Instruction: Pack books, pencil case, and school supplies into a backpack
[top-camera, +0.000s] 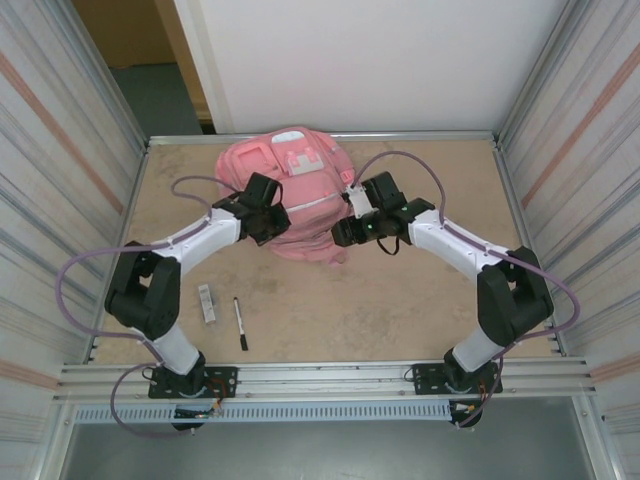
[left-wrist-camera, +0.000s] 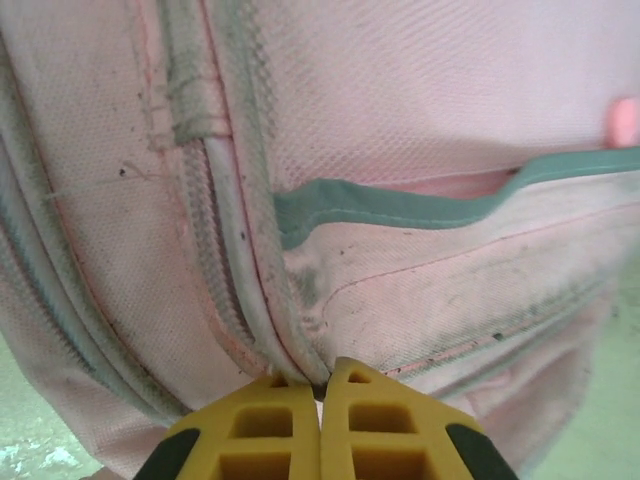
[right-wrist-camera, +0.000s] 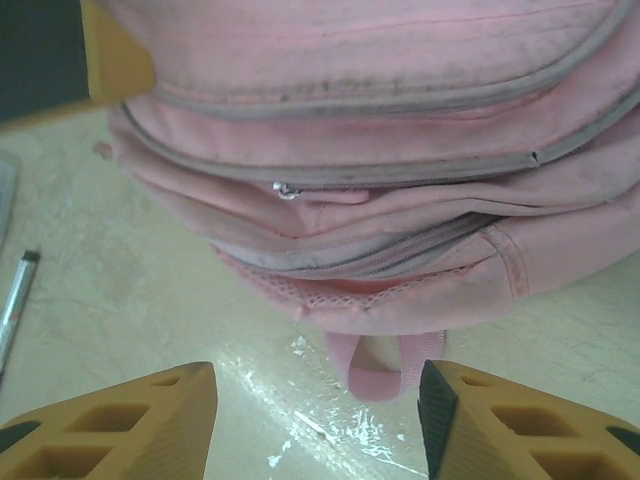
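**A:** What lies closest to the arm bases?

**B:** A black pen (top-camera: 240, 323), flat on the counter (top-camera: 400, 310). It is well short of the backpack (top-camera: 290, 190) and off to the backpack's left. A small whitish-grey bar (top-camera: 207, 302) lies about as far on the near side of the backpack, further out to its left. It is close to the pen but not touching it.

**A:** And the right pincer (right-wrist-camera: 320, 420)?

**B:** It stands at the backpack's near right corner with its yellow fingers spread wide and nothing between them. A pink loop (right-wrist-camera: 375, 365) hangs from the backpack's near edge onto the counter, in line with the gap between those fingers. Beyond the loop, a small metal zip pull (right-wrist-camera: 287, 189) sits on one of the zip lines that curve across the pink fabric.

**A:** The left pincer (left-wrist-camera: 320, 388)?

**B:** It is closed, tips pressed together, hard against the backpack's near left side. A zip seam (left-wrist-camera: 240, 260) runs down the fabric right to the point where the tips meet. I cannot tell whether any cloth or a pull is caught between them. Just past the tips, a pocket (left-wrist-camera: 420, 205) edged in grey-green crosses the backpack's side.

**A:** Where is the backpack itself?

**B:** It lies on the far half of the counter, roughly midway across, with both arms reaching in to its near end. Its paler pink and white front pockets (top-camera: 300, 155) face up at its far end.
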